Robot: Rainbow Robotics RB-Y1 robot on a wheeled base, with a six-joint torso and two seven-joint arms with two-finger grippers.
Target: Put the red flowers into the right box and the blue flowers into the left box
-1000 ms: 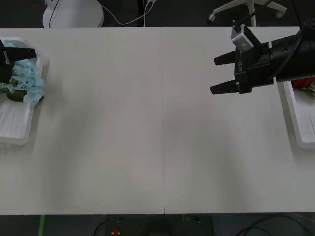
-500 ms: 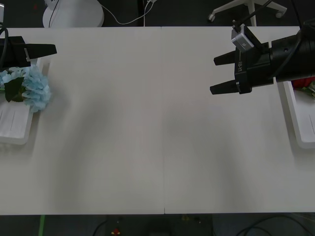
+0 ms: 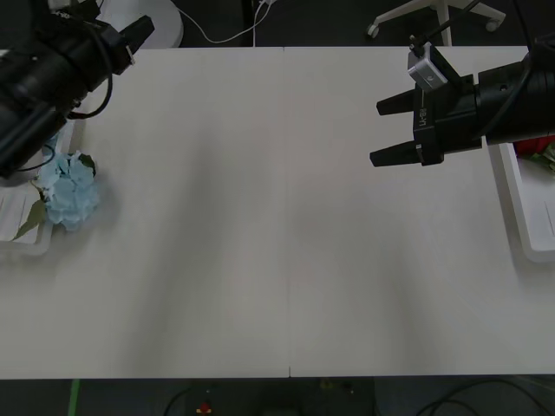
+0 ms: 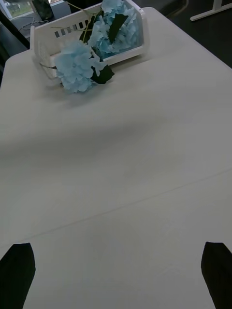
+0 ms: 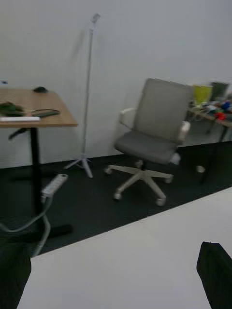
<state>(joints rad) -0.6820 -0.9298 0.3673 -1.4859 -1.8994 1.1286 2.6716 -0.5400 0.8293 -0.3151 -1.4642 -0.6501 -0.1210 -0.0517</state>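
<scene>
Left gripper (image 3: 143, 30): raised at the far left corner of the desk (image 3: 286, 217), above and behind the left box. In the left wrist view its two black fingers (image 5: 215, 275) sit at the two lower corners, well apart, with nothing between them.

Right gripper (image 3: 388, 132): hangs over the right part of the desk, pointing toward the middle. Its fingers (image 3: 395, 154) are spread wide and hold nothing; they touch neither the desk nor any flower.

Blue flowers (image 3: 71, 192): one pale-blue head with green leaves lies over the inner rim of the left box, spilling onto the desk. In the right wrist view more blue heads (image 4: 116, 26) fill the box behind it, with dark leaves among them.

Left box (image 3: 19, 238): white tray at the left edge of the desk, partly hidden by the left arm.

Right box (image 3: 526, 208): white tray at the right edge of the desk, partly under the right arm.

Red flowers (image 3: 539, 146): a small patch of red with green shows in the right box, beside the arm.
</scene>
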